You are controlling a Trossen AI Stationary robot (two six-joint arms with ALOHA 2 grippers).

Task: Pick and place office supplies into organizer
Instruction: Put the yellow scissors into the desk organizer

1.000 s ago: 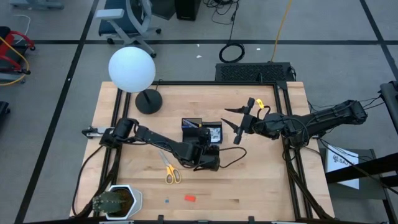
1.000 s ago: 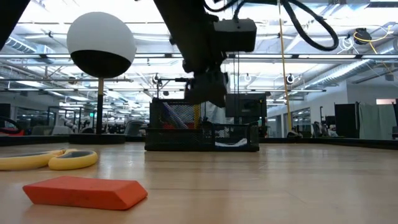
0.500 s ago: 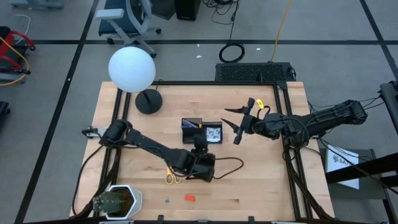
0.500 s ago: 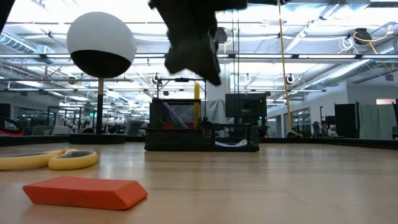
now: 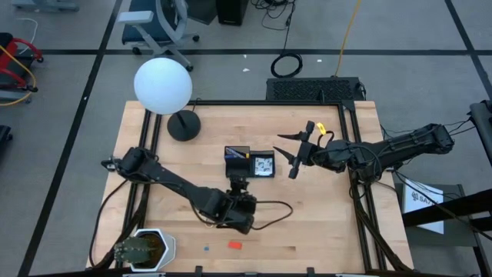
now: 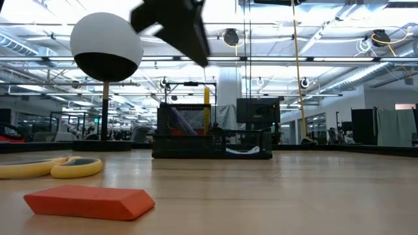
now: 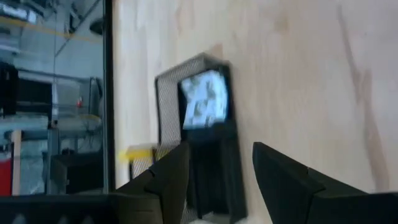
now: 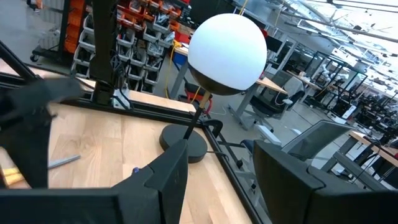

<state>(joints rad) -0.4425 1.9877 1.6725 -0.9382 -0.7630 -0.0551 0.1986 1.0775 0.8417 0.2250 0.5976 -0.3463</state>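
Observation:
The black mesh organizer (image 5: pixel 249 162) stands mid-table with a pale patterned pad (image 5: pixel 264 164) in its right compartment; pens and a yellow pencil (image 6: pixel 207 108) stick up from its taller part. Yellow-handled scissors (image 6: pixel 53 168) and a red eraser (image 5: pixel 235 245) lie flat near the front edge. In the high view my left arm covers the scissors. My left gripper (image 7: pixel 221 177) hovers open and empty above the table, nearer than the organizer (image 7: pixel 200 140) and pointing down toward it. My right gripper (image 5: pixel 290 154) hangs open and empty to the organizer's right.
A lamp with a white globe (image 5: pixel 163 85) and a round black base (image 5: pixel 184 125) stands at the far left. A cable (image 5: pixel 278 208) from my left arm loops over the wood. A small blue bit (image 5: pixel 206 248) lies left of the eraser.
My left gripper has risen and drawn back from the organizer toward the table's near left, staying open and empty. Its arm now covers the scissors in the high view. Nothing on the table has moved.

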